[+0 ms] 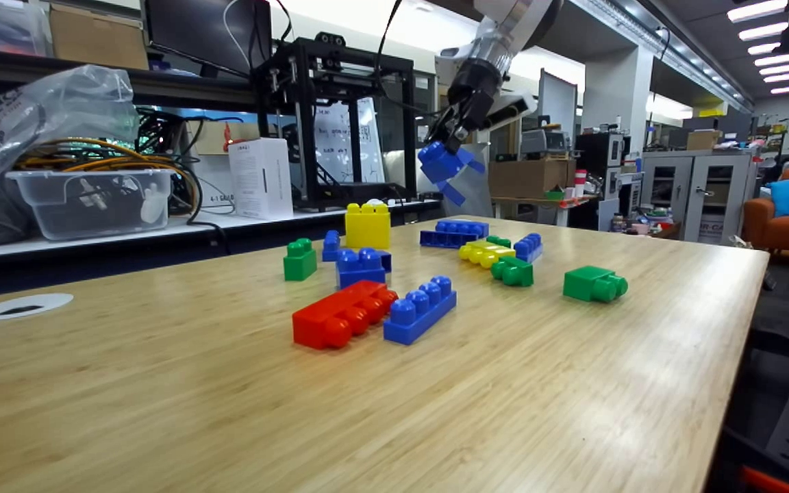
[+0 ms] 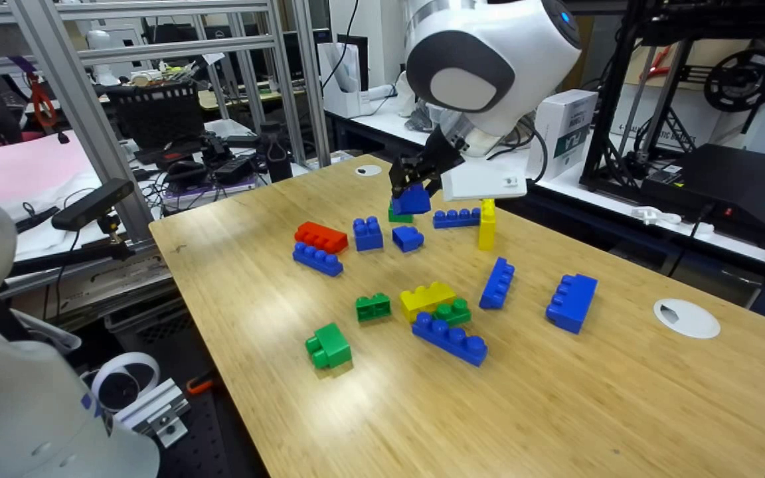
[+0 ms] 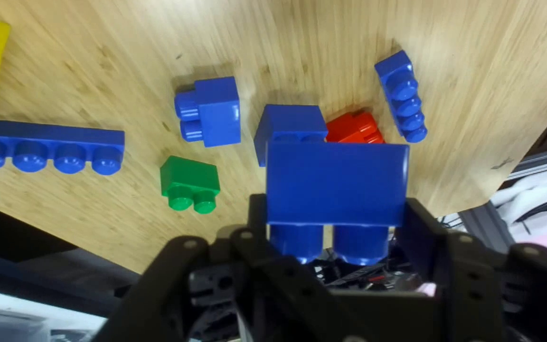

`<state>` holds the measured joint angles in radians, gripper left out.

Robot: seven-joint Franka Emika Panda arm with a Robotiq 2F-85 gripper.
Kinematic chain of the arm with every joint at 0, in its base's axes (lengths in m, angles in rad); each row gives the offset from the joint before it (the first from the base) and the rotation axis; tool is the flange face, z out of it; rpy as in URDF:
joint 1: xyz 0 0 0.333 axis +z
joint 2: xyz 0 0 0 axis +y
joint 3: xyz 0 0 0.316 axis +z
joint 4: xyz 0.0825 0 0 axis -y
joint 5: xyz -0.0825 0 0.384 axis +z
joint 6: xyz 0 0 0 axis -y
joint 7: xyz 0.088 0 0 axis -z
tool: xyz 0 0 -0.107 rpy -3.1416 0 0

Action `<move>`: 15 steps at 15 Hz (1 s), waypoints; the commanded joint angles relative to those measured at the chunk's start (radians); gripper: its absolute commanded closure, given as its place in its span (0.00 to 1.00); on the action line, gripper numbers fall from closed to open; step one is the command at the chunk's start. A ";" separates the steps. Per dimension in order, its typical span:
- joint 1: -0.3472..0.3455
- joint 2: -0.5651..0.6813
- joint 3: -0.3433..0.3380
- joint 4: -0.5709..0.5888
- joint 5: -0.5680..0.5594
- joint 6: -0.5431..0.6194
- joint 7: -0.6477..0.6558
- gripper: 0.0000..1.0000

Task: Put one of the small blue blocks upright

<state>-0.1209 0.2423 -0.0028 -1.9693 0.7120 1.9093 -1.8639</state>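
My gripper (image 3: 335, 209) is shut on a small blue block (image 3: 337, 183), one finger on each side, studs toward the palm in the wrist view. In both exterior views the held block (image 1: 439, 163) (image 2: 412, 199) is in the air above the table, tilted in an exterior view. A second small blue block (image 2: 367, 234) stands studs up on the table; it is partly hidden behind the held one in the wrist view (image 3: 292, 118). A third small blue block (image 2: 408, 239) lies on its side beside it, studs to the left in the wrist view (image 3: 219, 111).
A small green brick (image 3: 190, 178) stands near the blocks. A red brick (image 2: 321, 237) and a long blue brick (image 2: 317, 259) lie to one side. A tall yellow brick (image 2: 487, 224) and another long blue brick (image 2: 457, 218) are on the other side. More bricks lie farther off.
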 commanded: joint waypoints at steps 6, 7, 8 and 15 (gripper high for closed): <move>-0.025 0.199 0.027 0.186 0.027 -0.212 -0.251 0.56; -0.024 0.217 0.030 0.196 0.029 -0.208 -0.263 0.56; -0.027 0.234 0.032 0.207 0.031 -0.210 -0.276 0.56; -0.036 0.363 0.039 0.275 0.024 -0.189 -0.316 0.56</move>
<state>-0.1282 0.5612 0.0150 -1.7413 0.7275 1.7378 -2.1519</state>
